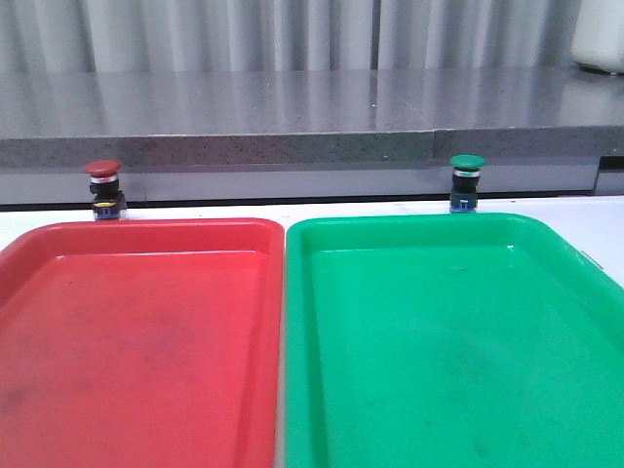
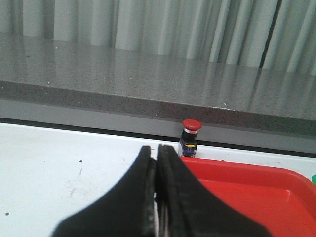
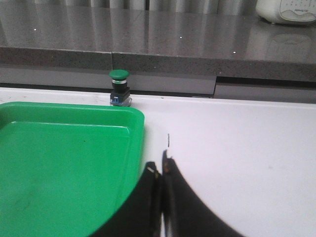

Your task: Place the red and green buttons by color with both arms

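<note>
From the front, the red button (image 1: 102, 189) stood upright on the white desk (image 1: 604, 219) just behind the far rim of the red tray (image 1: 136, 234), and the green button (image 1: 466, 181) stood the same way behind the green tray (image 1: 419, 226). Both trays lay bare, side by side, and neither arm showed here.

Over the left wrist, the left end effector (image 2: 157, 163) was clenched, fingers pressed together on nothing, with the red button ahead of it, slightly to one side, at the tray's far corner.

Over the right wrist, the right end effector (image 3: 162, 173) was likewise clenched and empty, hovering by the green tray's edge, the green button well ahead near the grey ledge (image 3: 163, 61).

Nothing had been picked yet, by my reckoning. The risk I saw: those tall, narrow buttons stood close to the tray rims and the ledge, so a clenched or badly aligned finger could tip one over, or snag the rim.
</note>
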`<state>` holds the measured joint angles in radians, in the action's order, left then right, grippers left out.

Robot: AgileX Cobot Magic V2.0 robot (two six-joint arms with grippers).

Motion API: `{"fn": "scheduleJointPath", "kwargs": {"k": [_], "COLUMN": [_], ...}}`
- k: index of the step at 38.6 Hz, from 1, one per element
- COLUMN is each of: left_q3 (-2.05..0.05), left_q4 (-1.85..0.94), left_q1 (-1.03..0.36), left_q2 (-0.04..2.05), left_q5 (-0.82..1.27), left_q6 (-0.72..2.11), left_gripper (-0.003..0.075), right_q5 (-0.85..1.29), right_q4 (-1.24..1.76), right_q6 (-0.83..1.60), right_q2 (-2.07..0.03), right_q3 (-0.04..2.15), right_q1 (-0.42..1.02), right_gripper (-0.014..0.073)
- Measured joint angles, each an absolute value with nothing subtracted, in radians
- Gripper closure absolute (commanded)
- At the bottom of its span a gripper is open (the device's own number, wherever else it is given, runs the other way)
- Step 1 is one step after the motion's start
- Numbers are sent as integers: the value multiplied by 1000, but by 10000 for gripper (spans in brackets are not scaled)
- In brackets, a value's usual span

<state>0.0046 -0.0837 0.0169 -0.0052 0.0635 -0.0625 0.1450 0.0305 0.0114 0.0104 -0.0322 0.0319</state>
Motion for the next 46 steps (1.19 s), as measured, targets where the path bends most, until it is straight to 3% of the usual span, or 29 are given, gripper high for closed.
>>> {"fn": "scheduleJointPath", "kwargs": {"k": [37,46], "left_q3": [5,-1], "left_q4": [-84,-84], "left_q1": [17,17], "left_q2": [-5,-5], "left_q5": [59,-133], "left_q6": [-62,-62], "left_gripper": [740,740], "right_q5": [140,92], "right_q4": [31,31], "right_q6": [11,11], "right_q2": [10,10], "right_q3": [-32,-14], "right_q1": [32,32], "right_gripper": [662,661]}}
